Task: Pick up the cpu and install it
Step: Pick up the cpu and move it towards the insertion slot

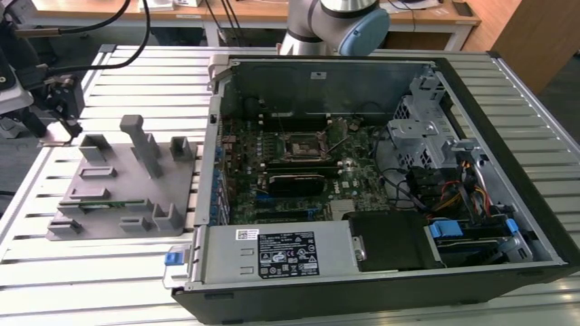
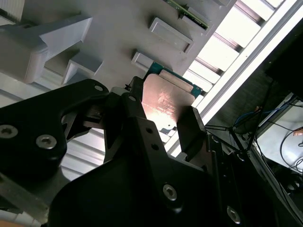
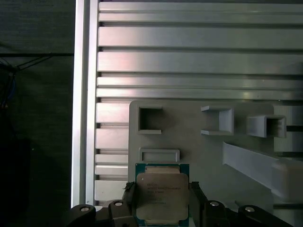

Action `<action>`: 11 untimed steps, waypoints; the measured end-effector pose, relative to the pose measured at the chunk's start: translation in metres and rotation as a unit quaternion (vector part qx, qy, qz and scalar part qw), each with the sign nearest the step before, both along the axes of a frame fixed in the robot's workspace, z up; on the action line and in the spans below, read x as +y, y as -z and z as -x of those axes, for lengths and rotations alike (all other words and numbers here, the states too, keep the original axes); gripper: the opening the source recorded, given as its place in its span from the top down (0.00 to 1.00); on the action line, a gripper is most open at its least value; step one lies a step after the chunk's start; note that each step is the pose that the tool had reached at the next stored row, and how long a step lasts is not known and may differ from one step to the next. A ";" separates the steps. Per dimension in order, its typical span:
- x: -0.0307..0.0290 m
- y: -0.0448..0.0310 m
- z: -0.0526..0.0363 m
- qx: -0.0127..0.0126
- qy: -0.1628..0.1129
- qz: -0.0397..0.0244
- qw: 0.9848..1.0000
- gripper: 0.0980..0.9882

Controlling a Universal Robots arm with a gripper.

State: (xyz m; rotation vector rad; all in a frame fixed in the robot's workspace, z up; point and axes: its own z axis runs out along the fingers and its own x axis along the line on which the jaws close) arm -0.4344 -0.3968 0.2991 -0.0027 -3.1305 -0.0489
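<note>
At corner of grey fixture [image 3: 208,161] on slatted desk [image 3: 189,47], your gripper [image 3: 162,198] pinched cpu [image 3: 162,187] by opposite edges, likely sparing its metal top; it was lifted, not seated.

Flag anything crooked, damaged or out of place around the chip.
Nothing stands out. The cpu sits square in the gripper, its edges parallel to the grey fixture, with no visible damage.
</note>
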 end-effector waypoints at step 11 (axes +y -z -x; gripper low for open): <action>0.0000 -0.0090 0.0000 0.000 0.000 0.000 1.000 0.51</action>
